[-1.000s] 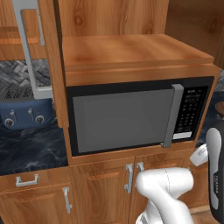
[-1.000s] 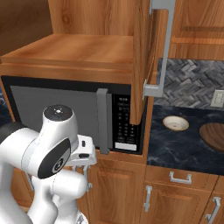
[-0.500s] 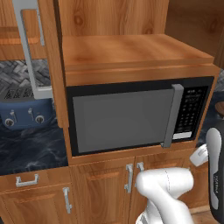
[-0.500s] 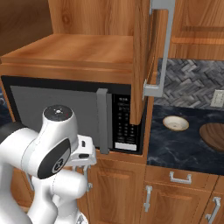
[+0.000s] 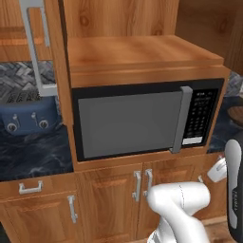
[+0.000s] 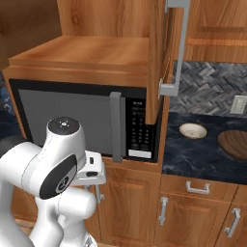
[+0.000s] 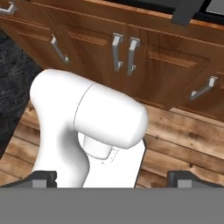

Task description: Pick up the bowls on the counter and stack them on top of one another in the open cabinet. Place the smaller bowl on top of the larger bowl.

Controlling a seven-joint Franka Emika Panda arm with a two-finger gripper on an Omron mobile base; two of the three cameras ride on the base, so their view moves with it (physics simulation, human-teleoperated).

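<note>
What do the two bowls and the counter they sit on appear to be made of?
The larger bowl looks like dark brown wood with a low sheen: striped grain runs across it. The smaller bowl seems ceramic or similar, smooth cream-white with no pattern; the look leaves that open. The counter reads as polished stone, blue-black with pale marbled veins.

The arm (image 6: 53, 178) is glossy white, built of rounded, bulging segments. One joint cap is a dark grey disc with a small red dot off its centre. A black link (image 5: 233, 190) with a pale grey stripe carries faint lettering.
</note>
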